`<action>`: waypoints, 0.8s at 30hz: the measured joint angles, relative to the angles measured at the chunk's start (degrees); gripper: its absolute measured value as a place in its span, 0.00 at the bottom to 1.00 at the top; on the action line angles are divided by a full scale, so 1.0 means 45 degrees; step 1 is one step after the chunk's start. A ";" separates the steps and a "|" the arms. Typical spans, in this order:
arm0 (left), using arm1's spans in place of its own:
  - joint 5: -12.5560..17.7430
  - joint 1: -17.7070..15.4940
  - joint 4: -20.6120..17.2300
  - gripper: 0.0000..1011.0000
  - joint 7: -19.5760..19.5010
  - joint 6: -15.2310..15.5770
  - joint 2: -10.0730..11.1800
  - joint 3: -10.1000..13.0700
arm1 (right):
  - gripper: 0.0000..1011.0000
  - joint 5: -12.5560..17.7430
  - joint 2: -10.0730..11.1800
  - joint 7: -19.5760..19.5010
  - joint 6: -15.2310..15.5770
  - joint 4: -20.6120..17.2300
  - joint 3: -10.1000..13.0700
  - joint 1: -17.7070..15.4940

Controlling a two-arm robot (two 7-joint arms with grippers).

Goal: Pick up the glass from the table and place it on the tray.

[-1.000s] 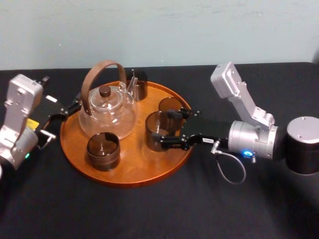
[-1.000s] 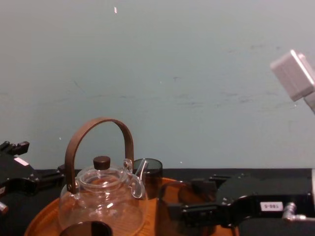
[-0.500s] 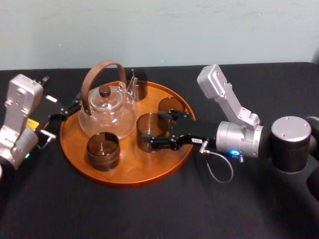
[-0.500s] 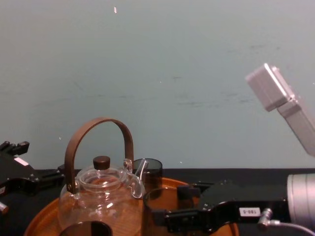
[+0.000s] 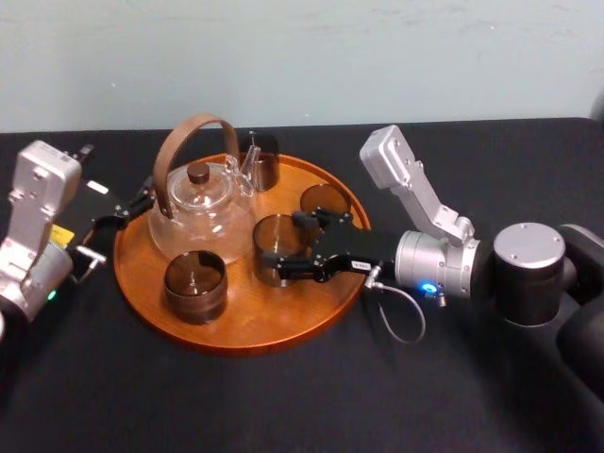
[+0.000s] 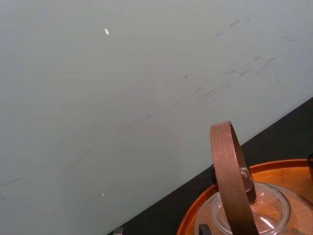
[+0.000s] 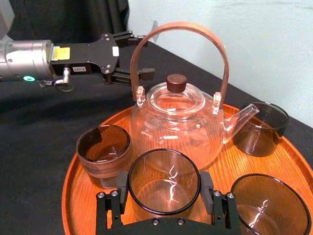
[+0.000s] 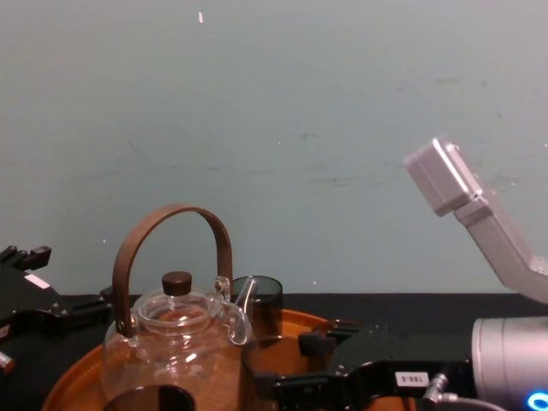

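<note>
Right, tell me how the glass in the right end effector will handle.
The glass, clamped by the right end effector, looks thin-walled, so probably light and fragile. Its smooth sides may slip. Wide and low, it should slide rather than tip on the tray.

Glass (image 7: 164, 182) ×4, rearmost apparently same kind; teapot (image 5: 203, 215) ×1; tray (image 5: 241, 327) ×1; table (image 5: 283, 408) ×1.
</note>
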 joint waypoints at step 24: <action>0.0000 0.0000 0.0000 0.99 0.0000 -0.0001 0.0000 0.0000 | 0.89 -0.0190 -0.0440 0.0294 -0.0039 0.1078 -0.0092 0.0291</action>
